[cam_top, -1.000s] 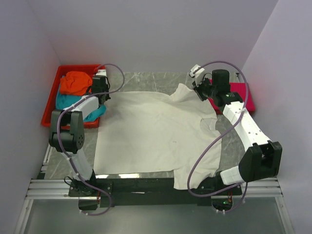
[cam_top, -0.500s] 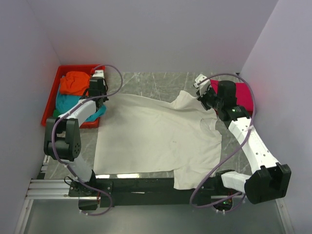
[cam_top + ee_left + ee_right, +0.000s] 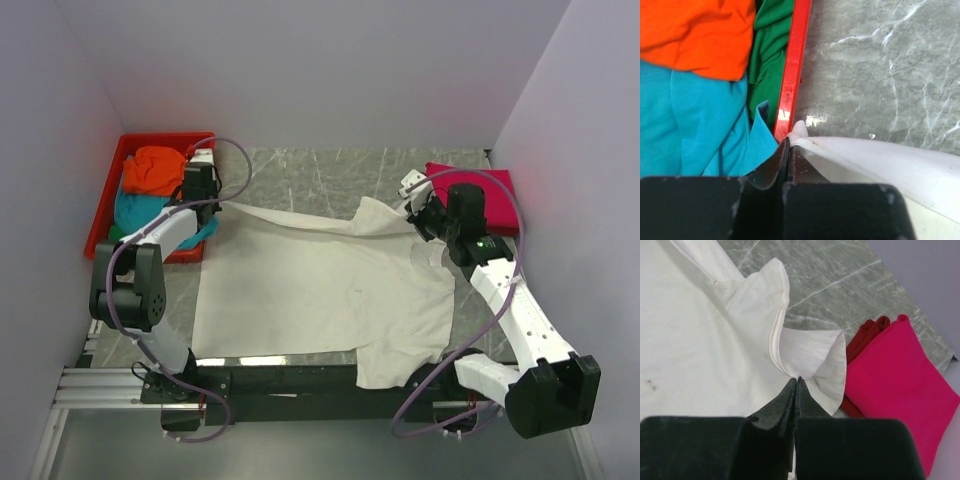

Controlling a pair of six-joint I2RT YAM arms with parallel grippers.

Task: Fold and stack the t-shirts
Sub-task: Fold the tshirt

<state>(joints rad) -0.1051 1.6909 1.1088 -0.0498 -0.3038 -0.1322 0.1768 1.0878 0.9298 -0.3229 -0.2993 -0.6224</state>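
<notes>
The large cream-white t-shirt (image 3: 320, 285) lies spread on the marble table. My left gripper (image 3: 210, 203) is shut on its far left corner (image 3: 801, 134), next to the red tray's wall. My right gripper (image 3: 418, 215) is shut on the shirt's far right sleeve (image 3: 805, 352), lifted off the table. A folded magenta-pink t-shirt (image 3: 490, 190) lies on a folded red one (image 3: 865, 337) at the far right. Orange (image 3: 155, 168) and teal (image 3: 140, 208) t-shirts lie bunched in the tray.
The red plastic tray (image 3: 103, 210) stands at the far left and also holds a green cloth (image 3: 771, 45). Lilac walls close in the table on three sides. Bare marble (image 3: 310, 175) shows at the back.
The right gripper has drawn the shirt's far edge toward the near side; the right arm moved nearer and rightward, uncovering the pink stack. The shirt's far edge is pulled tauter.
</notes>
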